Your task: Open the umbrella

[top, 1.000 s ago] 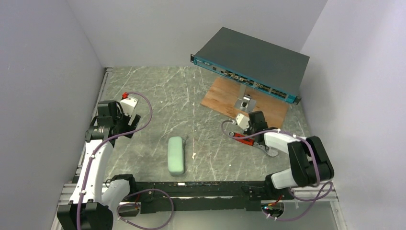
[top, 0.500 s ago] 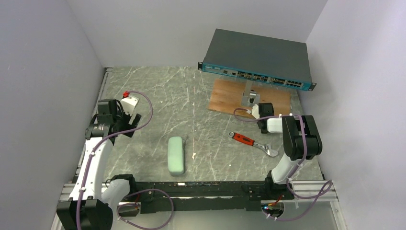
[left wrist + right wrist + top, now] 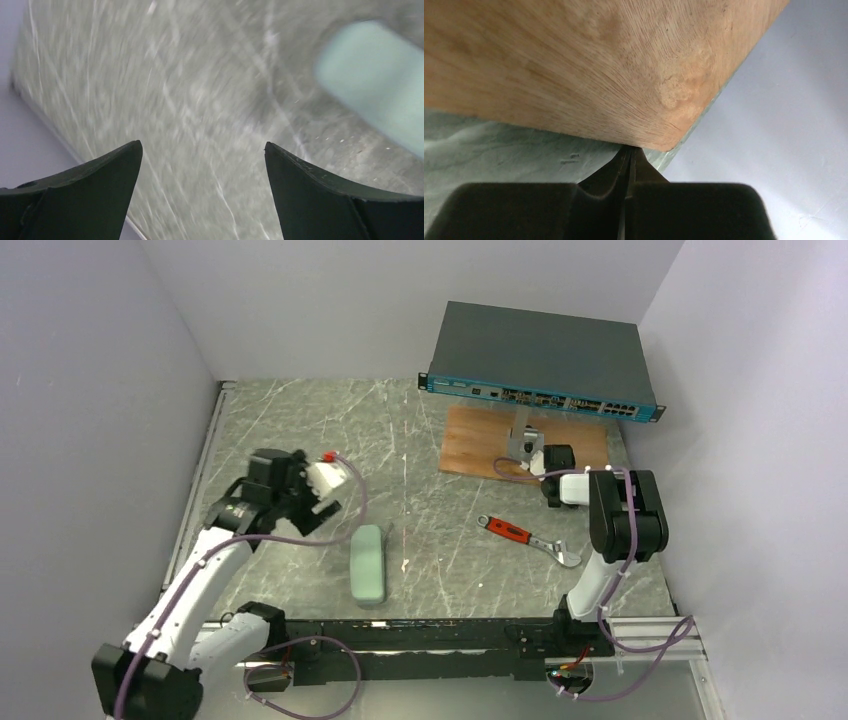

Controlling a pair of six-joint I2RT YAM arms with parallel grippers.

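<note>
Umbrella fabric, shaft and handle cannot be made out in any view, so its place cannot be told. Towards the left edge of the table point(image 3: 300, 420), about midway along it, the left arm's fingers point(image 3: 90, 190) are held over the marbled top, spread wide apart with nothing between them; the left wrist view is blurred. Just to the right of them, nearer the near edge, a mint-green oblong case point(image 3: 369, 562) is laid flat with its length running from near to far, untouched by either arm. Right of the table's middle, a red-handled wrench point(image 3: 527, 539) is laid flat, well apart from the case. Towards the far right corner a wooden board point(image 3: 480, 435) is set on the table, and a dark flat device with a teal front of ports point(image 3: 545, 355) is raised over the board's far edge. The right arm's fingers point(image 3: 616, 170) are pressed together with nothing held, their tips brought up just beside a corner of the board; whether the wood is touched cannot be told.
</note>
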